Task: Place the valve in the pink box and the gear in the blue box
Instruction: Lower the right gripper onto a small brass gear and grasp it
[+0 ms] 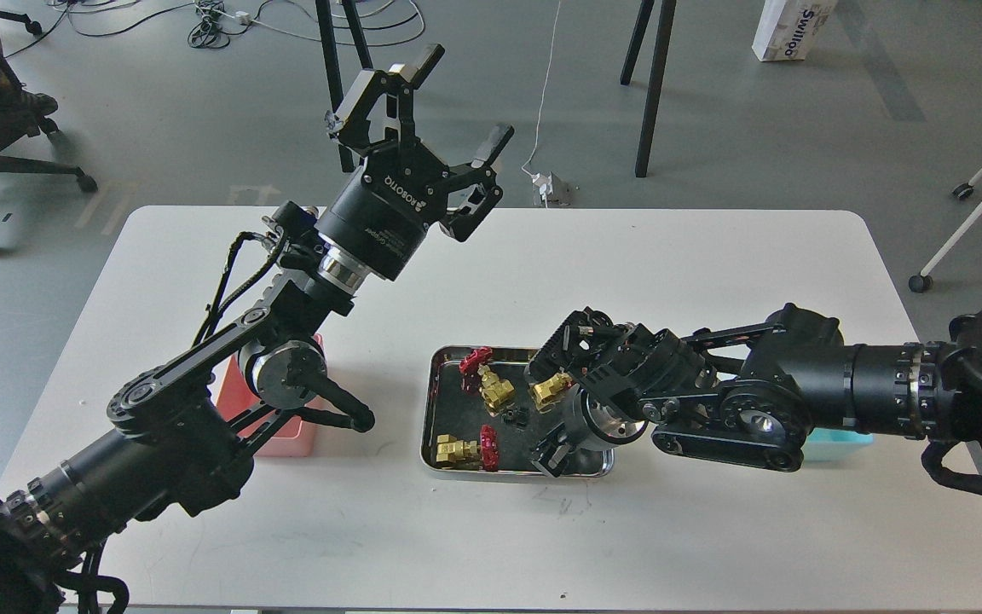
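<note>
Occlusions and unresolved detail, head view.
The pink box [291,437] is largely covered by the left arm; the blue box [836,443] shows only a cyan sliver behind the right arm. The right hand [566,401] is dark and seen end-on over the metal tray [433,408] — but its fingers can be told apart. A third valve [552,388] is partly hidden beside it — the gear [518,416] is too small to resolve.

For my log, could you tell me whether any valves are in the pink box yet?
Cannot tell: the left arm hides most of the pink box; three valves lie in the metal tray.
</note>
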You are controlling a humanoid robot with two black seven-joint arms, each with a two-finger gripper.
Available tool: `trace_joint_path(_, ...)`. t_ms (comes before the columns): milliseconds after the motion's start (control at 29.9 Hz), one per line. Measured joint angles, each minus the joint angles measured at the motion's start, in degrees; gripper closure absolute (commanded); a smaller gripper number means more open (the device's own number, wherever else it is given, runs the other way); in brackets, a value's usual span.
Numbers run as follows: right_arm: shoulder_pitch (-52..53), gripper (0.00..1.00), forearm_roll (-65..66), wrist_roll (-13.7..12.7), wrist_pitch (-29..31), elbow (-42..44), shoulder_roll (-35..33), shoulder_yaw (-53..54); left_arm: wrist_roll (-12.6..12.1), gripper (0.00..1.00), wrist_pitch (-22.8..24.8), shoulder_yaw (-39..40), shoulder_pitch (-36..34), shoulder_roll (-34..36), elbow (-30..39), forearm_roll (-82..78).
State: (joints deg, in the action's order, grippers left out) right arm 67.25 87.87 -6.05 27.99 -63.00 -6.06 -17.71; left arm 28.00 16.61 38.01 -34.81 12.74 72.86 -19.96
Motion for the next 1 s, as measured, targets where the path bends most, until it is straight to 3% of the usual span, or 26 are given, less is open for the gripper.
trace_joint_path(368, -1.17, 0.44, 2.21, -0.15, 0.00, 1.09, -0.05, -0.75, 0.00, 0.03, 0.00, -0.19, 0.36, 0.00, -0.15, -0.16)
trace_joint_path(1002, -1.17, 0.78, 2.22, -0.02, 0.00, 0.95, -0.26, -0.66, 0.00, 0.02, 0.20, -0.38, 0.88, -0.87, -1.07, -0.26)
